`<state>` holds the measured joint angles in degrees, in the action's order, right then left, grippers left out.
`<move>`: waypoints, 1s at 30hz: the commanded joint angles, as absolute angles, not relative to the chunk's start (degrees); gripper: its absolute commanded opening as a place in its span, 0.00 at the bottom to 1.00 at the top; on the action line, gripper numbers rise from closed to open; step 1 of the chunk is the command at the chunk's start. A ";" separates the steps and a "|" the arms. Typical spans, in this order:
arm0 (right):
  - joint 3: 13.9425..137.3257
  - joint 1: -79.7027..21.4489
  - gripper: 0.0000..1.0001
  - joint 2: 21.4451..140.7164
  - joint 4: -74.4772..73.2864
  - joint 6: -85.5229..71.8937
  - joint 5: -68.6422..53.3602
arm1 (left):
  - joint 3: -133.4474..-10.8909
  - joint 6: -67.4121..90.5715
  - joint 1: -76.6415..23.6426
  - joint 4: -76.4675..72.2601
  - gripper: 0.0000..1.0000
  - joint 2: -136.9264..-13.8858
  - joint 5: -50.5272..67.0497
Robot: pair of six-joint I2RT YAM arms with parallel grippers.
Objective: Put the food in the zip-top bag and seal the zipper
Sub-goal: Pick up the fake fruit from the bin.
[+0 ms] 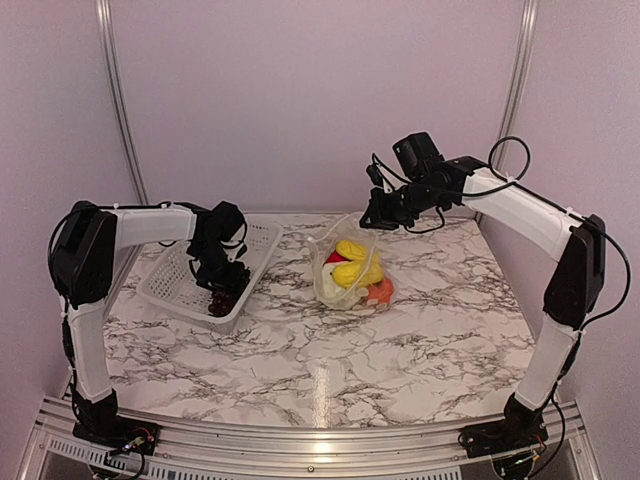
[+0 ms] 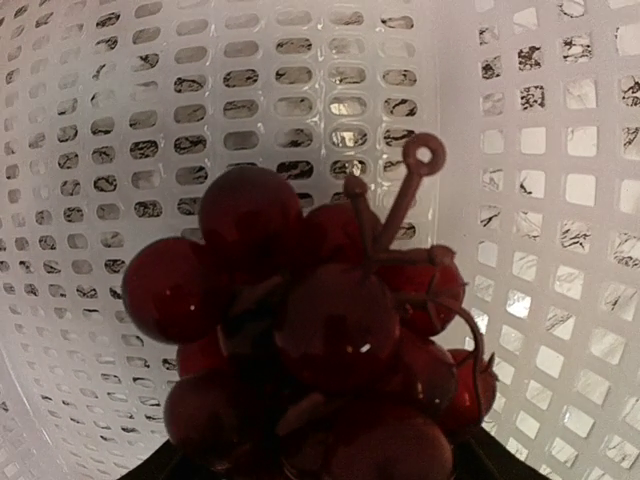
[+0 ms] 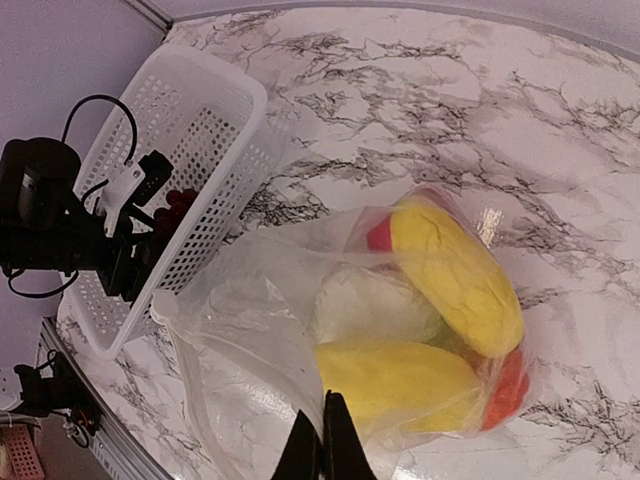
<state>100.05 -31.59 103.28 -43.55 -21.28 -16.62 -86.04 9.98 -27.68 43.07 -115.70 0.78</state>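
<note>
Dark purple grape bunch [image 2: 320, 330] sits at the near end of the white basket [image 1: 175, 275], right beneath the left gripper [image 1: 225, 290], fingers still open; zip-top bag [image 3: 250, 300] with remaining food [image 1: 352, 268] stands well right, rim pinched between the closed right gripper [image 3: 322, 450] fingers.

place: lab booth | cues: aluminium frame [image 1: 119, 100]; plain walls [image 1: 300, 90]; marble tabletop [image 1: 300, 350]

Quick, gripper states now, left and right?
Left gripper: at the grape bunch, grip cannot be told.
Right gripper: closed on the zip-top bag.
</note>
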 commanded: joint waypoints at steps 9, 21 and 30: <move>99.77 -31.81 0.00 102.37 -41.57 -21.91 -18.08 | -84.00 13.45 -24.18 40.72 0.49 -111.39 -1.21; 99.76 -31.81 0.00 103.50 -40.78 -21.11 -19.55 | -90.93 22.24 -24.24 36.41 0.38 -102.61 3.64; 102.69 -31.97 0.00 105.86 -41.60 -20.15 -20.86 | -89.27 29.82 -25.08 26.64 0.32 -95.62 10.22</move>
<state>99.53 -31.59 103.98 -41.82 -20.95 -20.10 -89.62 25.69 -24.43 32.56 -99.83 6.24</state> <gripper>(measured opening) 0.003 0.327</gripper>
